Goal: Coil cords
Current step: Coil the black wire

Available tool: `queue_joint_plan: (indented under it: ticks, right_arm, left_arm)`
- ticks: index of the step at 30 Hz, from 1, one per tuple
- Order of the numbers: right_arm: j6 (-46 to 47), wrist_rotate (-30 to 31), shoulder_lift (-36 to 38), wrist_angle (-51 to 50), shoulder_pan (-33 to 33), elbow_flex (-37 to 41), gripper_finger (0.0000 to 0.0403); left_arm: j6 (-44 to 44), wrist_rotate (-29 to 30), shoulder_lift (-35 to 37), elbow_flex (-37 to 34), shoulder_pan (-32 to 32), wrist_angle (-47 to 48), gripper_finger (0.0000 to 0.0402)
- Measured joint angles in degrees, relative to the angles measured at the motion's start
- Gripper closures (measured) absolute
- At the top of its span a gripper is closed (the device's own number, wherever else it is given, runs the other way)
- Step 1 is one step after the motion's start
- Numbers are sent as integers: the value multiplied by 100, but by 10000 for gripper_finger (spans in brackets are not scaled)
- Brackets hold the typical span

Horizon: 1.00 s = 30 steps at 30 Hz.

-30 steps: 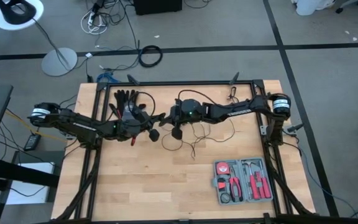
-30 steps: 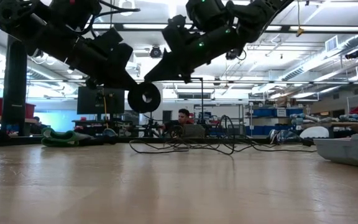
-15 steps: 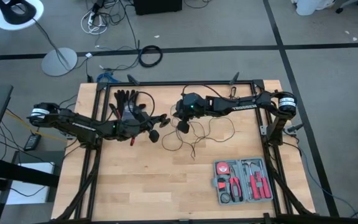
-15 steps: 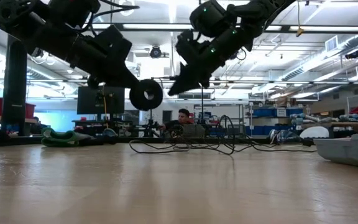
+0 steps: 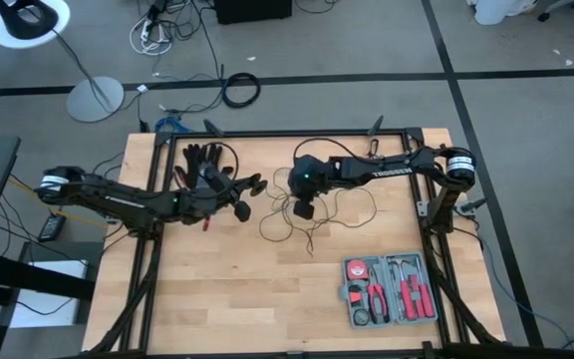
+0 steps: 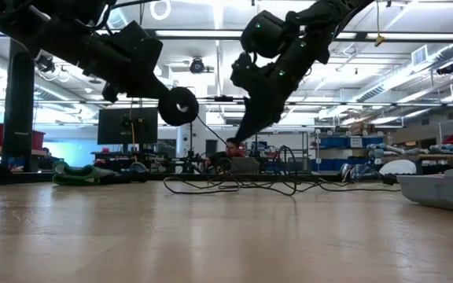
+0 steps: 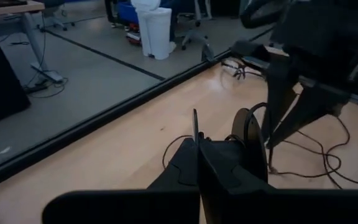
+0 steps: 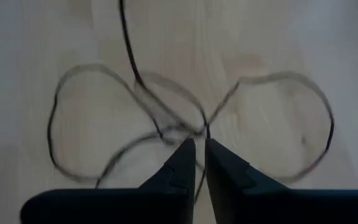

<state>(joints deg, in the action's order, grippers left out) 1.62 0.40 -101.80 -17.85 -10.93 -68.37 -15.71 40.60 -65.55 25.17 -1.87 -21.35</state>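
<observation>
The cord is a thin black wire lying in loose loops (image 5: 332, 214) on the wooden table, also seen in the right wrist view (image 8: 135, 118), and it ends in a small round black disc (image 6: 179, 106). My left gripper (image 5: 235, 206) holds the disc end well above the table, left of centre. My right gripper (image 5: 305, 211) slants down over the loops with a narrow gap between its fingertips (image 8: 199, 152). A strand runs under that gap. My left gripper is shut on the cord's disc end and reaches nearly level from the table's left. The disc (image 7: 253, 142) stands on edge just past the fingertips (image 7: 197, 149), lifted clear. The fingers hide whether they have the disc's rim or the wire beside it. From the disc the wire (image 6: 211, 132) slopes down to the loops. My right gripper points down at a crossing of the loops (image 8: 194, 127); I cannot tell whether its fingers touch the wire.
A black glove (image 5: 202, 160) lies at the far left of the table, behind my left gripper. An open grey tool case (image 5: 390, 289) with red-handled tools sits near the front right. Bare wood fills the near middle and left.
My right gripper has drawn away from my left gripper toward the table's right and has tipped to point more steeply down at the loops. My left gripper has risen a little with the disc.
</observation>
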Motion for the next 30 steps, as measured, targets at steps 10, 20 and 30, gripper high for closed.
queue_joint_plan:
  ticks: [10,20,30]
  right_arm:
    - [372,514,1164,572,183,1238,393]
    - [1199,619,1711,6342,452,4139,392]
    - [311,584,-56,8210,649,3543,369]
  left_arm:
    - [-109,-31,144,0,-9,307,401]
    - [190,-338,141,0,-11,102,401]
    - [346,-340,139,0,-7,-17,401]
